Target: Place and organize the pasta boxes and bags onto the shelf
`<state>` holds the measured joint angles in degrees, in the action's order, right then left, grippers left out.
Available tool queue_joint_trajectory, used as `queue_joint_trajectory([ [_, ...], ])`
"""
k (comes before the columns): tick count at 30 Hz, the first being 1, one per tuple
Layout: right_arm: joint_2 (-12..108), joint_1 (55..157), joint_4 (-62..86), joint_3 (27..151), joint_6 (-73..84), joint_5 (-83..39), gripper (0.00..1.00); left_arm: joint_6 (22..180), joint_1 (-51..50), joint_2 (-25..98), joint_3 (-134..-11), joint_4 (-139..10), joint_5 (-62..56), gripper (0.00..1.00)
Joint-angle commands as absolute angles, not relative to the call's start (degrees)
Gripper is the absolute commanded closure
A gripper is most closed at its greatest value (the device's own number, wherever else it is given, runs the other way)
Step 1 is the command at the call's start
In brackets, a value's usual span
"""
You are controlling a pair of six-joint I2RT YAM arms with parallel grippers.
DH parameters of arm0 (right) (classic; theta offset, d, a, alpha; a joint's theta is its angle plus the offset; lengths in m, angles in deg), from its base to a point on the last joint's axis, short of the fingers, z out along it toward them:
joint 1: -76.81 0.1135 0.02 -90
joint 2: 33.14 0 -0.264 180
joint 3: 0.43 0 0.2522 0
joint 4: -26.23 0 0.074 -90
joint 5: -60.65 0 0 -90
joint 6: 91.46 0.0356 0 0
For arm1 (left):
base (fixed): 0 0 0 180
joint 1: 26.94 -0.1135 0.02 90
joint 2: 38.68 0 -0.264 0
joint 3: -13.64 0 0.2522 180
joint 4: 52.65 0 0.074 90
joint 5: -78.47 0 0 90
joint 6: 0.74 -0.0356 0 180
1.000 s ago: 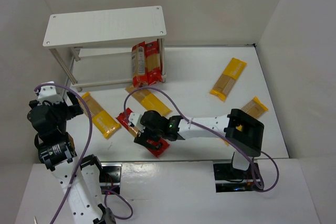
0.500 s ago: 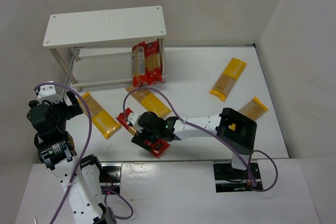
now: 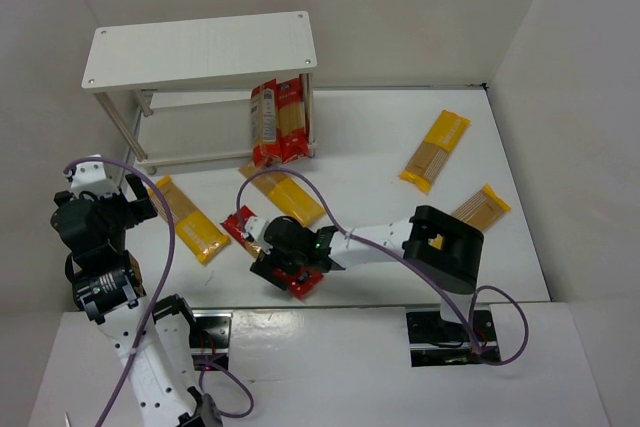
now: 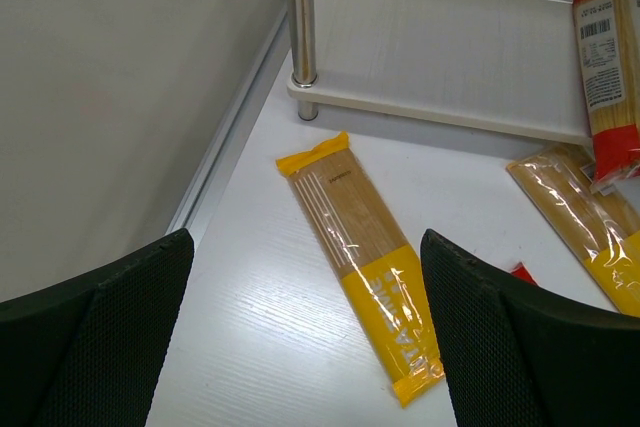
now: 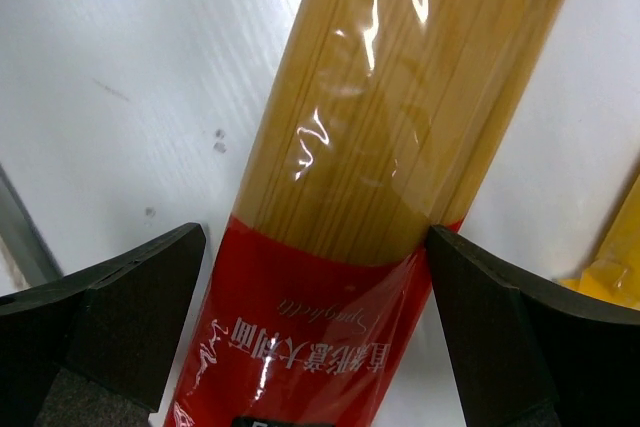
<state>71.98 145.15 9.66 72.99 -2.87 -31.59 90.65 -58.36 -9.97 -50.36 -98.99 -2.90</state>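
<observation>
From above, the white shelf (image 3: 200,52) stands at the far left of the desk (image 3: 380,127), with upright red packs (image 3: 278,122) at its right end. Four yellow packs lie flat on the desk: a left yellow pack (image 3: 188,219), a middle yellow pack (image 3: 285,194), and two right yellow packs (image 3: 435,150) (image 3: 482,205) well apart from the shelf. The right gripper (image 3: 285,267) is low over a near red pack (image 3: 240,225); the left gripper (image 3: 138,203) hangs near the left yellow pack. In the left wrist view, the left gripper (image 4: 305,247) has its jaws spread and empty above the left yellow pack (image 4: 360,267), with the shelf's lower board (image 4: 450,57) beyond. In the right wrist view, the right gripper (image 5: 315,247) has its jaws spread to either side of the near red pack (image 5: 400,167); I cannot tell whether they touch it.
</observation>
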Motion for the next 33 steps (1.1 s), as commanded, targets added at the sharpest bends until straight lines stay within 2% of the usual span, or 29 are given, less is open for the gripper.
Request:
queue_joint_trajectory([
  [1, 77.25, 142.73, 10.8, 70.46, 1.26, -32.61, 0.0, 89.79, -59.2, -9.94, -50.13, -97.53, -3.18, 0.0],
  [23, 74.96, 140.62, 16.95, 66.5, 2.15, -43.14, 0.0, 89.79, -59.2, -9.42, -50.13, -97.53, -3.18, 0.0],
  [33, 79.36, 140.62, 17.13, 68.35, -0.31, -39.12, 0.0, 89.79, -59.2, -9.42, -50.13, -97.53, -3.18, 0.0],
])
